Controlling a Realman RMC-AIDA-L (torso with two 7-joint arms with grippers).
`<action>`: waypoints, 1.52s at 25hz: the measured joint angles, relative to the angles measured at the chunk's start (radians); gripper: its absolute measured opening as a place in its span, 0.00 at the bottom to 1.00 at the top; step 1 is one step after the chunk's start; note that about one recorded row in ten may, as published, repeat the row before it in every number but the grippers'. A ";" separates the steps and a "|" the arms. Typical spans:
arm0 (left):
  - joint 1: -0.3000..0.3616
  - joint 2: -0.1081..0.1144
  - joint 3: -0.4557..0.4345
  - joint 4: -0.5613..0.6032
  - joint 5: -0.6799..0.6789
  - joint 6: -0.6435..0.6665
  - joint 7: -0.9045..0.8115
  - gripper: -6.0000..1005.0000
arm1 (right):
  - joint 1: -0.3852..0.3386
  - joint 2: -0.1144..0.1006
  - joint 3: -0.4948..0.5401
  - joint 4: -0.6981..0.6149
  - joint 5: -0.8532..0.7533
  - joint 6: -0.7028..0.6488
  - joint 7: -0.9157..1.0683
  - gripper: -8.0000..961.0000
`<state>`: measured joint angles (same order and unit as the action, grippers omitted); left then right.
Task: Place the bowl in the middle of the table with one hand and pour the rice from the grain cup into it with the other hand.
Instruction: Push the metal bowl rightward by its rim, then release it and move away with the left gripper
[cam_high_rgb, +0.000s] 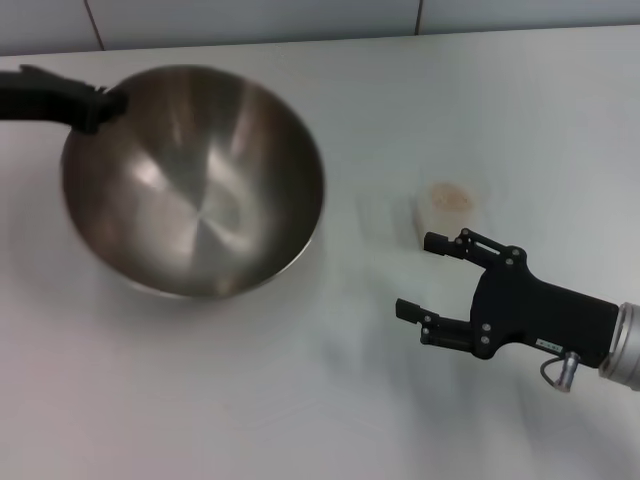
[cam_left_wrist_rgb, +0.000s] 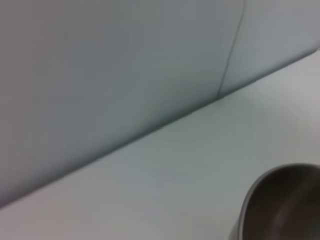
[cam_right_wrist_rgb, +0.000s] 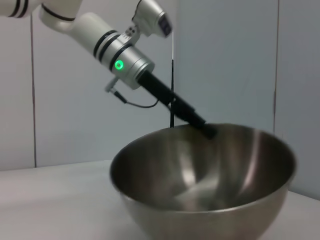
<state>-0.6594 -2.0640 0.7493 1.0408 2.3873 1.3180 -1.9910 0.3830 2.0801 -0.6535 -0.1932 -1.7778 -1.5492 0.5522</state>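
The steel bowl (cam_high_rgb: 195, 185) is at the left of the white table (cam_high_rgb: 300, 400), tilted with its open side toward me. My left gripper (cam_high_rgb: 100, 105) is shut on its far left rim; the right wrist view shows this grip (cam_right_wrist_rgb: 207, 131) on the bowl (cam_right_wrist_rgb: 205, 185). Part of the bowl's rim (cam_left_wrist_rgb: 280, 205) shows in the left wrist view. The translucent grain cup (cam_high_rgb: 445, 215) stands right of the bowl with pale rice (cam_high_rgb: 451, 197) in it. My right gripper (cam_high_rgb: 418, 275) is open and empty, just in front of the cup and apart from it.
A tiled wall (cam_high_rgb: 300, 20) runs along the table's far edge. Bare tabletop lies between the bowl and the cup (cam_high_rgb: 345, 280) and along the front.
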 joint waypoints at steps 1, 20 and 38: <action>-0.026 -0.003 0.005 -0.004 -0.005 -0.003 0.002 0.05 | -0.001 0.000 0.000 0.000 0.000 -0.001 0.000 0.86; -0.111 -0.007 0.113 -0.112 -0.065 -0.104 0.015 0.05 | -0.026 0.002 0.000 0.003 0.000 -0.009 0.000 0.86; -0.125 -0.002 0.183 -0.217 -0.094 -0.185 0.014 0.05 | -0.022 0.000 0.000 0.003 0.000 -0.009 0.000 0.86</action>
<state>-0.7846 -2.0662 0.9319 0.8239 2.2930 1.1329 -1.9772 0.3612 2.0802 -0.6535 -0.1902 -1.7779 -1.5587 0.5523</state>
